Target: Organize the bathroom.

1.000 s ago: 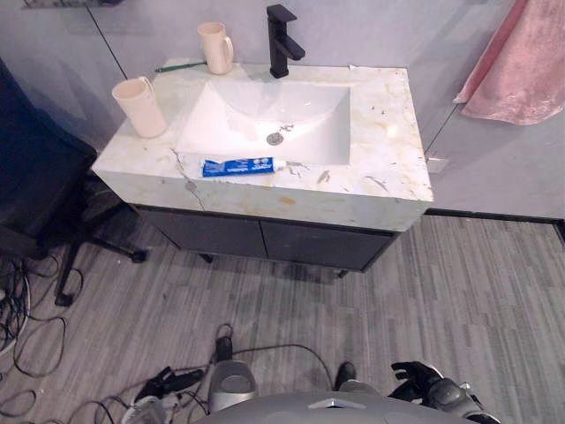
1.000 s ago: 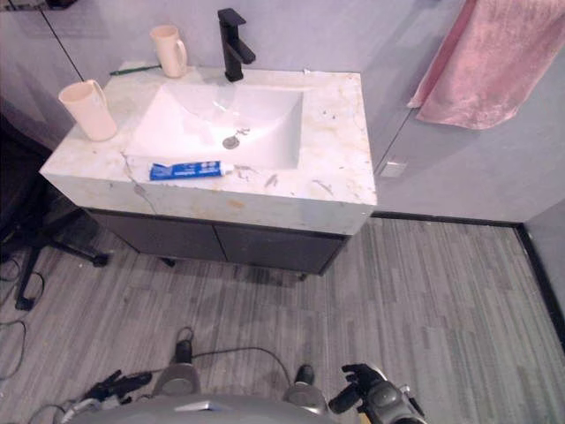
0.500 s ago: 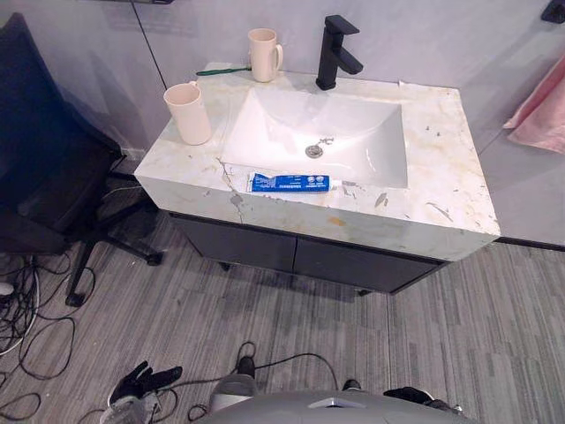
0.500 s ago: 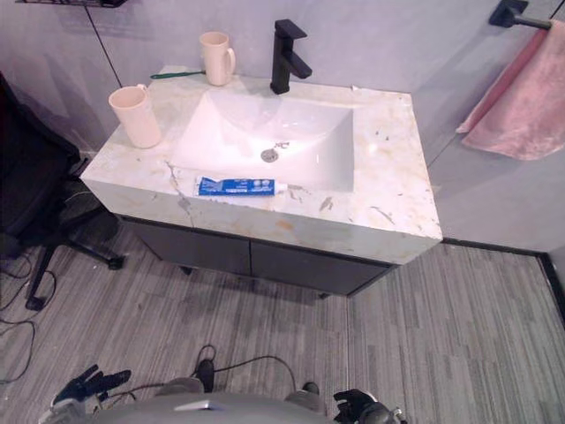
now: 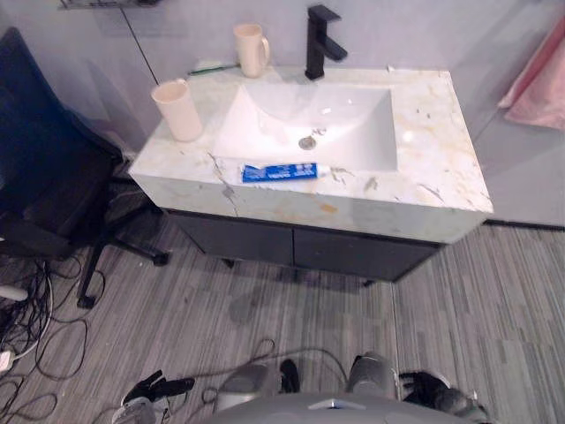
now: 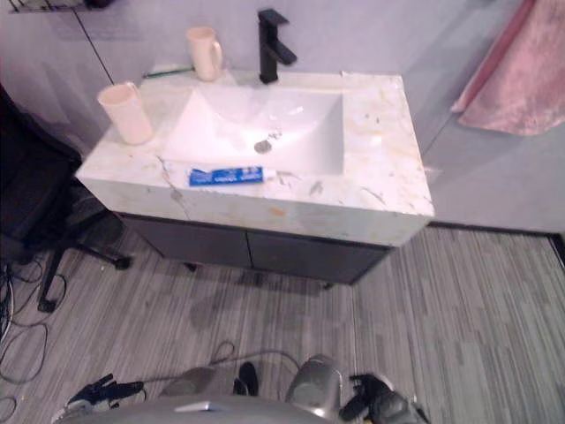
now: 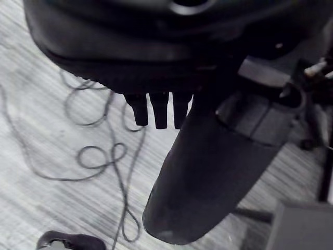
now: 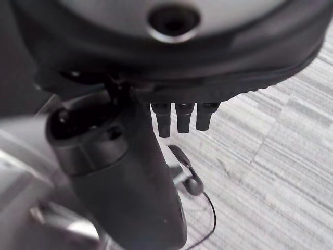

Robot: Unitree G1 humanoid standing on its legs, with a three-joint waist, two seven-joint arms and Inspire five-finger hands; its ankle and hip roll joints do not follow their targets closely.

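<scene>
My left hand (image 5: 157, 389) hangs low over the floor with fingers loosely straight, holding nothing; my right hand (image 6: 375, 402) hangs low too, empty, fingers relaxed. Its wrist view shows short fingertips (image 8: 179, 117) pointing at grey plank floor (image 8: 291, 156). Ahead, the blue toothpaste tube (image 5: 280, 171) lies on the front edge of the marble vanity top (image 5: 441, 168), just before the white basin (image 5: 318, 124). Two cream mugs (image 5: 177, 109) stand left of a black tap (image 5: 320, 40). The pink towel (image 6: 512, 75) is cut off; a green toothbrush (image 5: 212, 66) is hard to make out.
</scene>
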